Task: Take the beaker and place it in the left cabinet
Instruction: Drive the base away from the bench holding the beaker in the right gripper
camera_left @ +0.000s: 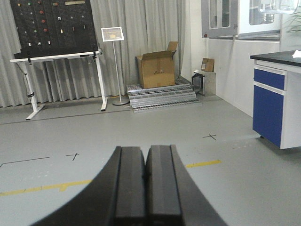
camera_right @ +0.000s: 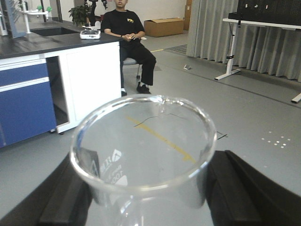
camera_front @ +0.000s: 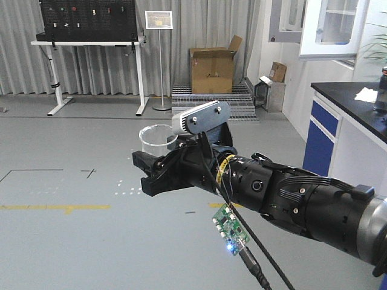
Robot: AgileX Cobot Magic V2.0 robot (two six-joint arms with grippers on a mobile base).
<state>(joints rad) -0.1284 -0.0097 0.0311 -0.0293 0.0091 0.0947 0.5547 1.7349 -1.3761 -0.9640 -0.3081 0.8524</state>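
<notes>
Right gripper [camera_front: 146, 173]: clamped around the upright beaker [camera_right: 117, 174].
Left gripper [camera_left: 145, 160]: clenched, pads touching each other.

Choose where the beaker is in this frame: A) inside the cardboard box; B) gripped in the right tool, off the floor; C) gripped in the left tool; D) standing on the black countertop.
B: the right wrist view shows the beaker clamped in the right tool, while the left tool is shut on nothing.
</notes>
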